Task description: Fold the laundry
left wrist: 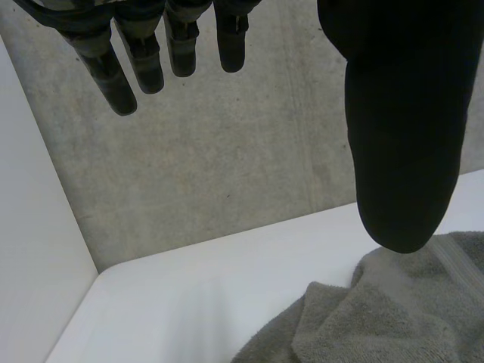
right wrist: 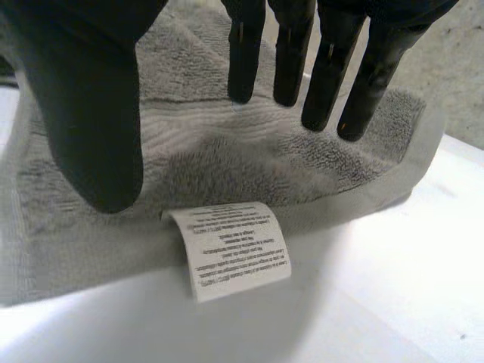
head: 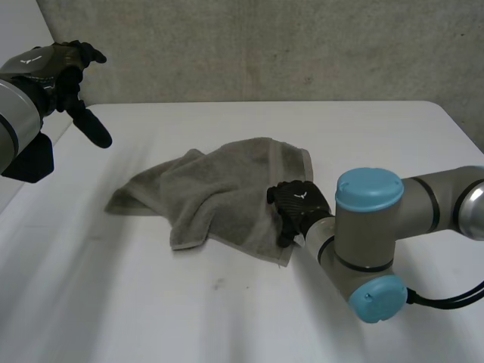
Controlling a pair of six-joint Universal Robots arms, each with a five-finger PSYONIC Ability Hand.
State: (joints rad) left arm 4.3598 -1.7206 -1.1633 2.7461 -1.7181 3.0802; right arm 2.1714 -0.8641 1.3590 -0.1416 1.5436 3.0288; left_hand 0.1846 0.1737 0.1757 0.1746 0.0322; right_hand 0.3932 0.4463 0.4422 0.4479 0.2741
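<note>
A grey towel [head: 219, 189] lies crumpled and partly doubled over in the middle of the white table [head: 189, 302]. My right hand [head: 299, 204] rests at the towel's near right edge. Its fingers [right wrist: 291, 53] are held straight over the towel [right wrist: 227, 151] with the thumb [right wrist: 91, 113] spread apart, and nothing is pinched. A white care label [right wrist: 238, 246] sticks out from the hem below the palm. My left hand [head: 53, 64] hangs high above the table's far left corner, open and clear of the cloth. Past its thumb [left wrist: 401, 113] lies a bunched part of the towel [left wrist: 378, 318].
A concrete wall [head: 265, 45] runs behind the table's far edge. The table's left edge [head: 30, 189] passes under my left arm. Bare tabletop stretches in front of the towel and to its far right.
</note>
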